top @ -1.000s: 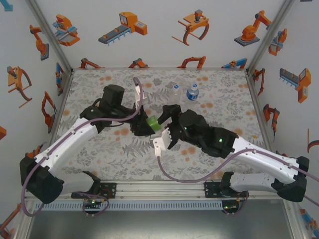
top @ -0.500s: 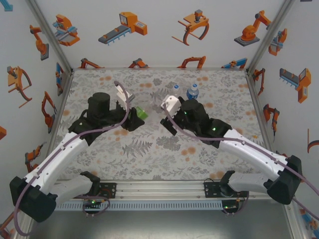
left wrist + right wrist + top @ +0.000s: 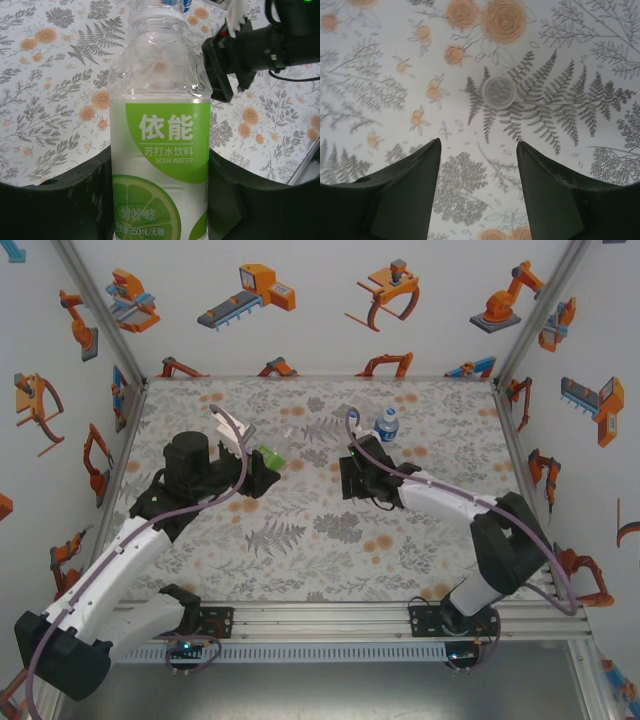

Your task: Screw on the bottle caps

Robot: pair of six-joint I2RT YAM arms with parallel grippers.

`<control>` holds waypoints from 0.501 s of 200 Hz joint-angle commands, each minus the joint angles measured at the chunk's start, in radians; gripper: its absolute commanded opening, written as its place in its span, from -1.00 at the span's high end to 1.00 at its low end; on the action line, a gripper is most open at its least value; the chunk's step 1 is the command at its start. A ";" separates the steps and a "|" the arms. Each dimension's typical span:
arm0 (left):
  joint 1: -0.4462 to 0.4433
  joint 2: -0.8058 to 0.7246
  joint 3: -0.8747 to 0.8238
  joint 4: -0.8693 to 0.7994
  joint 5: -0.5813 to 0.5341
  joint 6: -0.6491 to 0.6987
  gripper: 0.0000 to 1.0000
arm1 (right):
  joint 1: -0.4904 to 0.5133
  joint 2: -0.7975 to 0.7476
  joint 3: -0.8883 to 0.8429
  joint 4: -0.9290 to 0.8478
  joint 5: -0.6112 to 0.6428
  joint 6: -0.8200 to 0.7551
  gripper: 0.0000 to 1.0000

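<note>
My left gripper [image 3: 262, 468] is shut on the green-labelled bottle [image 3: 272, 456], held above the table's left middle. In the left wrist view the bottle [image 3: 160, 140] stands upright between the two black fingers [image 3: 95, 195], and its neck runs to the top edge. My right gripper [image 3: 346, 478] hangs over the table's centre, pointing down, open and empty. In the right wrist view a round whitish bottle cap [image 3: 498, 90] lies flat on the patterned cloth ahead of the open gripper [image 3: 479, 146]. The blue-labelled bottle [image 3: 387, 425] stands at the back.
A clear unlabelled bottle [image 3: 353, 422] stands left of the blue one, partly behind the right arm's cable. In the left wrist view the right arm's black wrist [image 3: 240, 55] is close on the bottle's right. Picture-covered walls [image 3: 100, 390] enclose the table on three sides.
The right arm has pulled away from the green-labelled bottle and swung toward the back, tilting down over the table with narrower jaws. The left gripper carried the bottle leftward.
</note>
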 commanded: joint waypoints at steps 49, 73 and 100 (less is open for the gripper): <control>0.008 -0.059 -0.012 -0.012 -0.014 -0.011 0.98 | -0.049 0.150 0.056 0.085 0.048 0.027 -0.09; 0.010 -0.068 -0.019 -0.011 -0.017 -0.014 0.98 | -0.049 0.174 0.053 0.116 0.036 0.019 -0.05; 0.010 -0.072 -0.024 -0.010 -0.014 -0.018 0.98 | -0.049 0.195 0.061 0.124 0.028 0.008 0.00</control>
